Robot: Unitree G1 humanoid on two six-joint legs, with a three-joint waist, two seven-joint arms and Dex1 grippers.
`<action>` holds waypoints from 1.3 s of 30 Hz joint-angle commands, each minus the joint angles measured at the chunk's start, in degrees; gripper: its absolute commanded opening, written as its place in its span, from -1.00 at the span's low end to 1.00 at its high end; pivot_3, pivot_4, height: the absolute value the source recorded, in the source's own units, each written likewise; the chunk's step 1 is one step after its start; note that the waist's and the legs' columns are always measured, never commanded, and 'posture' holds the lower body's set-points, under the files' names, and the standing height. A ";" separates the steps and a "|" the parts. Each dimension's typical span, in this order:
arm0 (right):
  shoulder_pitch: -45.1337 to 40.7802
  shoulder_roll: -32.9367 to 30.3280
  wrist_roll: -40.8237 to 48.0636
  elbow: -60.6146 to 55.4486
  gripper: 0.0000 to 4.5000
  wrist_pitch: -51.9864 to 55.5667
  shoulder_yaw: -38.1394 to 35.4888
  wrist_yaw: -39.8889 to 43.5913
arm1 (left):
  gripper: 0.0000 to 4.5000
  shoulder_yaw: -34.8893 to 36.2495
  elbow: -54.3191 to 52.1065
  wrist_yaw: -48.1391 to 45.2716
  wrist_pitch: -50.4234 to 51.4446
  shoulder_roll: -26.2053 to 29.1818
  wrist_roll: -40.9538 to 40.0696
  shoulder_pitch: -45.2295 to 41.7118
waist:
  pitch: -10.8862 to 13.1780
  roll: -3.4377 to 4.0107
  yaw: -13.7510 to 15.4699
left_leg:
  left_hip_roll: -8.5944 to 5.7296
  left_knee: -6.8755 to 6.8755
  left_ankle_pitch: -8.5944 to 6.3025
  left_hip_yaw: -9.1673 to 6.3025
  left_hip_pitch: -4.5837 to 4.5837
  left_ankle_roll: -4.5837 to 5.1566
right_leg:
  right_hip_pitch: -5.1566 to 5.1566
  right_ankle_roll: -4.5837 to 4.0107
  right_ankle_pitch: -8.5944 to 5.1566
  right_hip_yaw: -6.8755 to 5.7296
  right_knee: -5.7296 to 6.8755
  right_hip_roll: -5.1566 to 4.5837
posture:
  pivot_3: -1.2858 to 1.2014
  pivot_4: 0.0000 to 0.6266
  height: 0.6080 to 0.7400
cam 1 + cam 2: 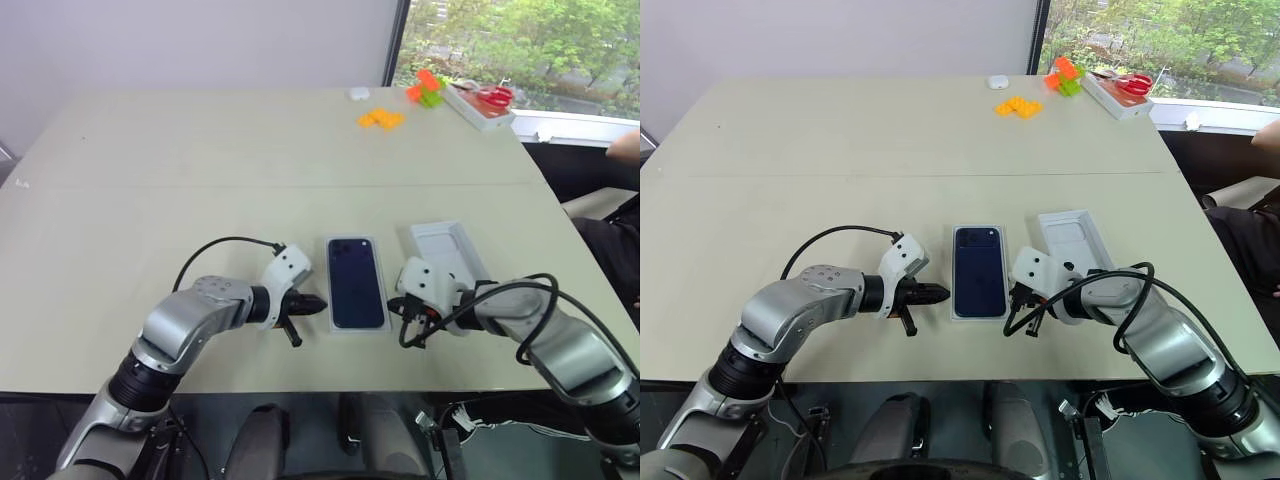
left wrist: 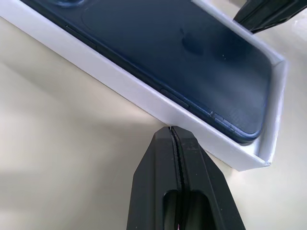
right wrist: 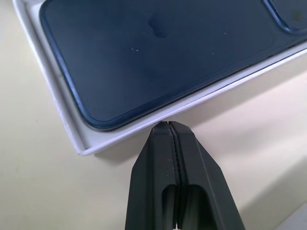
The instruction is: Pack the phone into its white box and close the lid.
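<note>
Right claw (image 1: 1016, 296) tips behind cable

Both arms have silver-grey metal shells with black joint rings. Each wrist carries a white angular camera housing. A black cable loops above each forearm. The left pincer (image 1: 318, 303) and right pincer (image 1: 1017, 298) have matte black fingers.

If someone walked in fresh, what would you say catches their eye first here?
The dark navy phone lying in the white box at the table's near edge, flanked by the shut left gripper and right gripper. Beside it to the right lies an open white lid.
</note>
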 commanded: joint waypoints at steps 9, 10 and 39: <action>-5.05 0.04 7.51 -6.62 0.51 16.52 -14.50 -7.31 | -1.00 9.91 -7.27 -6.15 -12.34 5.81 -2.84 6.23 | -0.01 0.02 -0.01 | 0.06 0.02 0.00 -0.01 0.05 0.01 | 0.00 -0.16 -0.08 -0.01 0.06 0.06 | 0.03 -0.52 0.80; -6.42 0.37 8.12 -6.35 0.51 20.20 -14.88 -8.36 | -1.00 10.99 -7.09 -6.79 -14.50 6.04 -2.91 6.88 | -0.01 0.02 0.00 | 0.07 0.02 0.00 -0.01 0.06 0.01 | 0.01 -0.19 -0.09 -0.01 0.06 0.04 | 0.03 -0.52 0.80; -18.24 10.31 30.40 13.80 -0.98 39.64 -20.75 -39.06 | -1.00 11.89 -4.38 -19.76 -33.54 10.63 -1.82 12.34 | 0.00 0.04 -0.35 | 0.12 0.07 -0.16 0.12 -0.02 0.30 | -0.02 -0.04 0.03 0.06 -0.02 0.09 | 0.03 -0.52 0.80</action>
